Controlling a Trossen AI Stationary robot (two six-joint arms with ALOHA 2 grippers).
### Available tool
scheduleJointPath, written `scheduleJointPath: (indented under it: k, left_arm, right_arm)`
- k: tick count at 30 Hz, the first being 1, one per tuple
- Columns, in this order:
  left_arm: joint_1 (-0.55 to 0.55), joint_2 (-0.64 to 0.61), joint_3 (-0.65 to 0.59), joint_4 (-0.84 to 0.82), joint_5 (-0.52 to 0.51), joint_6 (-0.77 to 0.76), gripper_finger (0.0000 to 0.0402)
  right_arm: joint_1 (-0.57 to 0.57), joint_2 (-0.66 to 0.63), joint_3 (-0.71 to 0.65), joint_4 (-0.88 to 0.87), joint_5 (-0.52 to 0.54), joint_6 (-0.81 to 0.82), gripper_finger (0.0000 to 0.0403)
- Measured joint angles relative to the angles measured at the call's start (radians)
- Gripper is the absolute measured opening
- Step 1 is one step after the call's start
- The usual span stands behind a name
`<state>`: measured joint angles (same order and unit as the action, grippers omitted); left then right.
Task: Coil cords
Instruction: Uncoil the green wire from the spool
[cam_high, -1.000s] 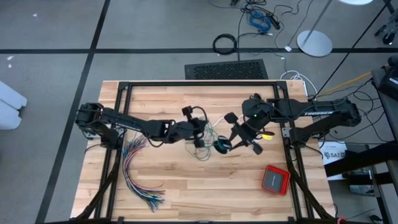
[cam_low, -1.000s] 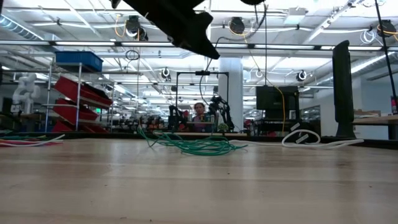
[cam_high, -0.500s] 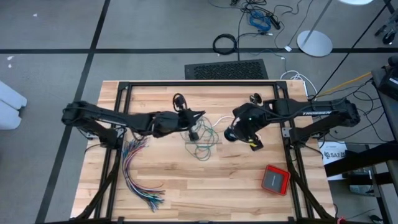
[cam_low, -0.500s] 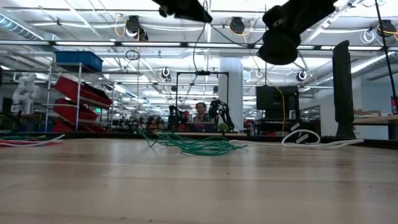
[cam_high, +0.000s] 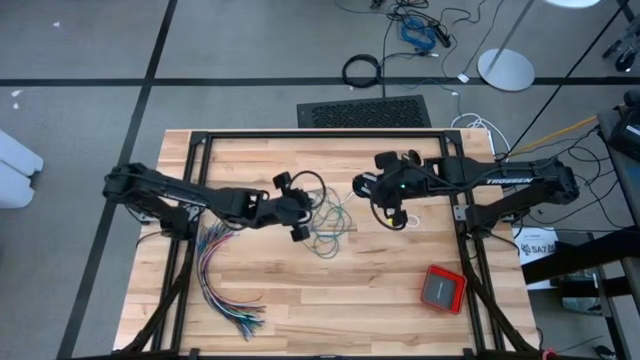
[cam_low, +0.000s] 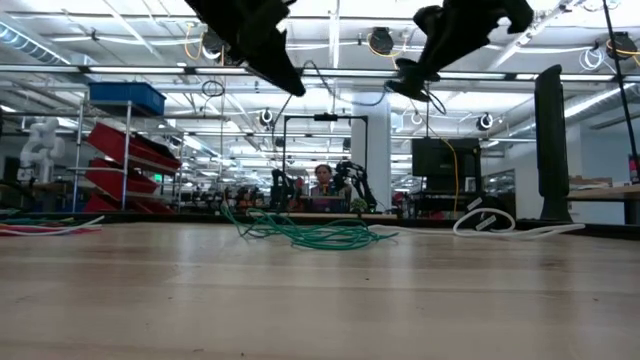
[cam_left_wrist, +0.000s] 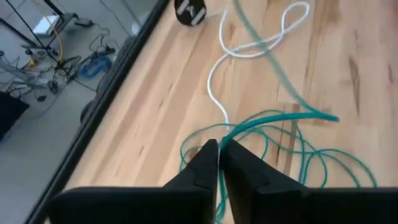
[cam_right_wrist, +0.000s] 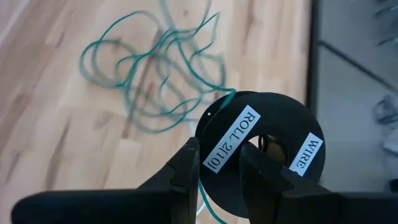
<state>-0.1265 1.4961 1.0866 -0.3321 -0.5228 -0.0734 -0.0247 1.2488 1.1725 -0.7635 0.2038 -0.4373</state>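
grey floor (cam_high: 80, 60) crossed by dark lines surrounds the wooden table (cam_high: 300, 290). beyond it, a bright workshop with ceiling lights (cam_low: 100, 35), shelving with red bins (cam_low: 125, 150) and a white column (cam_low: 375, 140).

1. I see a table (cam_high: 250, 270) of pale wood planks, grained, with a smooth matt finish.
2. The teal-green cord (cam_right_wrist: 134, 93) looks like thin, smooth plastic-sheathed wire.
3. The black spool (cam_right_wrist: 267, 140) reads as matt plastic with white paper labels.
4. My gripper fingers (cam_left_wrist: 249, 168) look like matt black plastic.
5. The table frame (cam_high: 320, 134) looks like black metal.
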Motion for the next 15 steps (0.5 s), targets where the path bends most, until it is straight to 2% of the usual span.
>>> scheduleJointPath:
  k: [5, 10, 13, 15]
  left_arm:
    - [0.000, 0.040, 0.000, -0.040, 0.001, -0.016, 0.0084]
    - [0.001, 0.055, 0.000, -0.101, -0.006, -0.034, 0.0151]
    - [0.001, 0.056, 0.000, -0.029, -0.006, -0.024, 0.0192]
    - [0.001, 0.056, 0.000, 0.082, 0.043, 0.009, 0.0213]
  right_arm:
    - [0.000, 0.000, 0.000, 0.034, 0.012, -0.018, 0.0078]
    - [0.000, 0.000, 0.000, 0.023, 0.011, -0.018, 0.0078]
    - [0.000, 0.000, 0.000, 0.021, 0.004, -0.017, 0.0078]
    - [0.000, 0.000, 0.000, 0.032, -0.007, -0.020, 0.0078]
